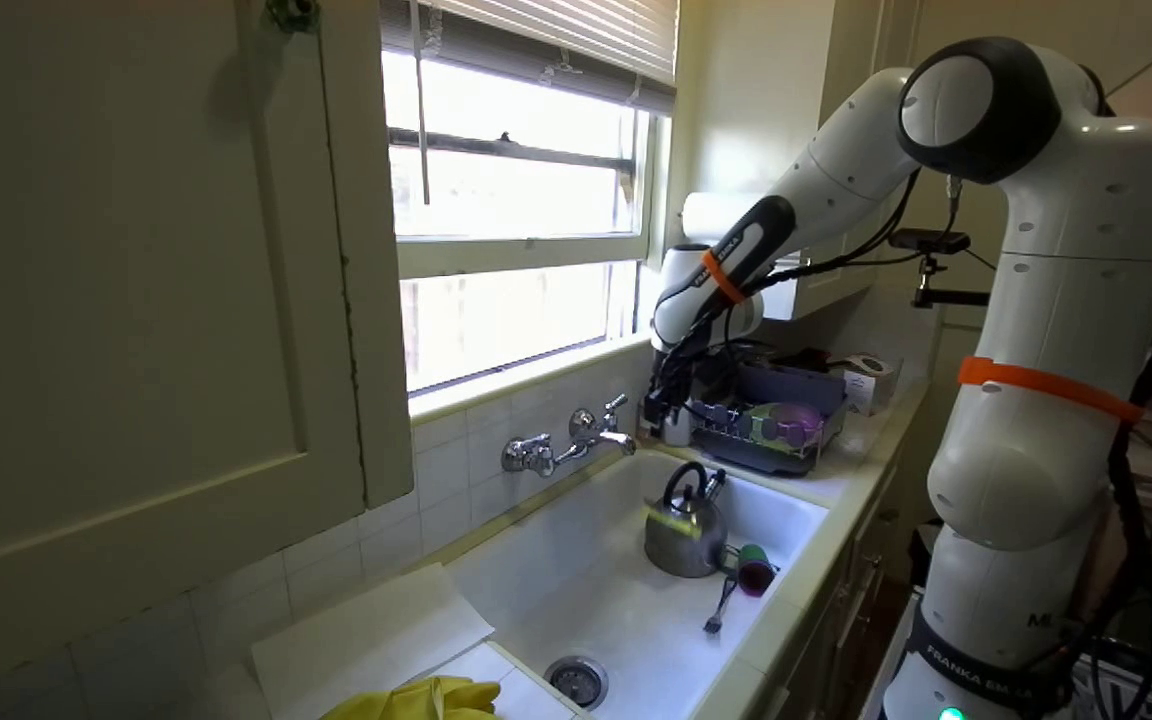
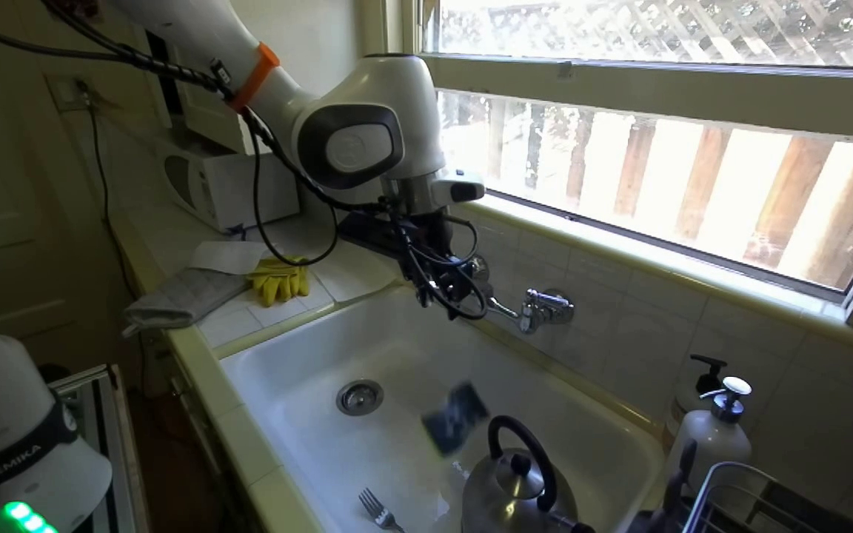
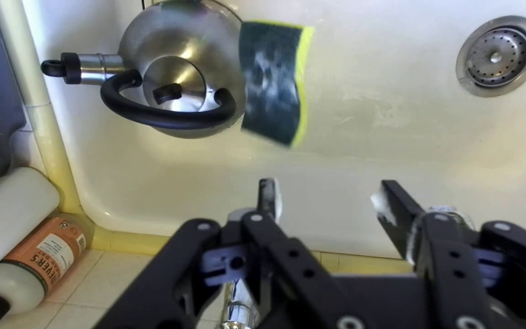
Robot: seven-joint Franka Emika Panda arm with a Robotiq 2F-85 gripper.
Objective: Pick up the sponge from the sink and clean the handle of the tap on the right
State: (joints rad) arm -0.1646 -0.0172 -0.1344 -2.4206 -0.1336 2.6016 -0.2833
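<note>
In the wrist view there's a steel kettle (image 3: 190,81) at left in the sink (image 3: 404,132), then the sponge (image 3: 270,82) (kinda blurry, looks mid-air) overlapping the kettle's edge, then the gripper (image 3: 329,199), spread wide and clear of the sponge, drain (image 3: 496,57) far right.

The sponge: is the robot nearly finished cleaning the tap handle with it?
Done: the claw looks to be up near the tap.

Now: the claw is open and holds nothing; the sponge is apart from it, blurry in both exterior views, so probably falling into the sink.

Left: I can't tell whether the handle got wiped; if not, fetching the sponge and rubbing remain.
</note>
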